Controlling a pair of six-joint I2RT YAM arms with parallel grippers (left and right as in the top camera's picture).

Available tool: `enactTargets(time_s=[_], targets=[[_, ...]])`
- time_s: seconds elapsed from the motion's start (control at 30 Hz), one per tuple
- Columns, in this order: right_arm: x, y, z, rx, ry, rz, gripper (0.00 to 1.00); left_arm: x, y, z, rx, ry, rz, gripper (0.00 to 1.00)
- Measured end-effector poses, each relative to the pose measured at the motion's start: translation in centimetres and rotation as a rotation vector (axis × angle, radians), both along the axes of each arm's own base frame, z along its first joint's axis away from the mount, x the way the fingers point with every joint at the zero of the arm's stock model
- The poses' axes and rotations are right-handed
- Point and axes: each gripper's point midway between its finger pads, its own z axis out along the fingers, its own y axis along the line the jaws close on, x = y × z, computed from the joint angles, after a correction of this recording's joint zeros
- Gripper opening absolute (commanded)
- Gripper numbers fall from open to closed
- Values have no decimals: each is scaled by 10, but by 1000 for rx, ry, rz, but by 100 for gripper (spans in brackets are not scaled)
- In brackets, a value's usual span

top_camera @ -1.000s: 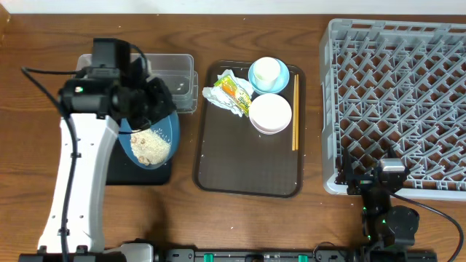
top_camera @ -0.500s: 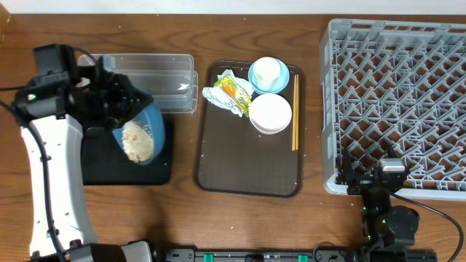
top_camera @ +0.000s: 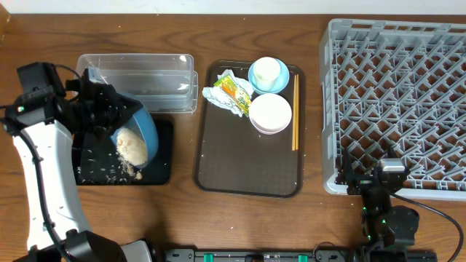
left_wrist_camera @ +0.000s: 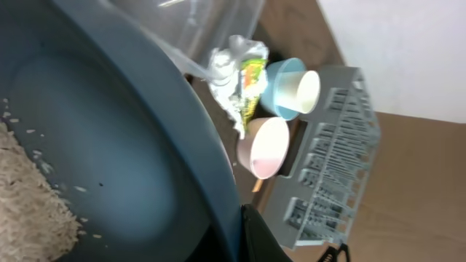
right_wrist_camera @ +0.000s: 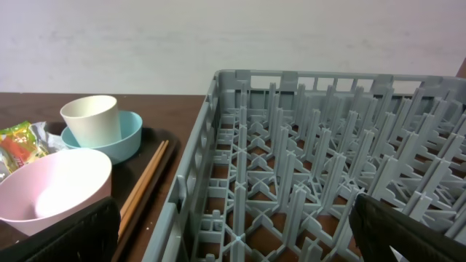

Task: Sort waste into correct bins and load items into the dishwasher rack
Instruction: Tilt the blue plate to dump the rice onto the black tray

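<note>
the large dark-blue bowl (top_camera: pixel 142 127) hangs steeply tipped over the black tray (top_camera: pixel 163 173) at the left of the overhead frame, with a mound of rice (top_camera: pixel 131 145) heaped at its lower lip. loose grains (top_camera: pixel 98 171) speckle the tray below. the left pincer (top_camera: pixel 102 115) is clamped on the bowl's upper rim, wrist rolled over, and its white forearm (top_camera: pixel 47 189) rises from the lower left edge. the clear tub (top_camera: pixel 145 73) sits just above the tray. at centre, the brown serving tray (top_camera: pixel 247 171) carries the napkin (top_camera: pixel 217 98), wrapper (top_camera: pixel 231 87), light-blue bowl (top_camera: pixel 255 76), pinkish bowl (top_camera: pixel 271 113) and chopsticks (top_camera: pixel 295 113). the rack (top_camera: pixel 400 102) fills the right of the desk (top_camera: pixel 240 218). the right pincer (top_camera: pixel 389 173) rests at its lower wall, its fingers (right_wrist_camera: pixel 65 233) spread wide and holding nothing.
</note>
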Motion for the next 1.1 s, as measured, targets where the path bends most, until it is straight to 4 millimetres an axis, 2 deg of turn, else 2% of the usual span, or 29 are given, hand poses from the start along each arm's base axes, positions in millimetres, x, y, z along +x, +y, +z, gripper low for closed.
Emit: enactTargets(time_s=[0.23,0.43,0.6,0.87,1.1], targets=[[0,0,0,0,0,0,99,0,-3,4,-40,-28,-19,7],[0,0,0,0,0,0,99,0,-15,18,-110,-98,-80,6],[0,0,0,0,0,0,99,0,-17,23,-133,-119,-92,6],[0,0,0,0,0,0,99,-1,2,24,-127,-142,-51,6],[0,0,0,0,0,0,99,-8,17,33,-173,-187,-26,6]])
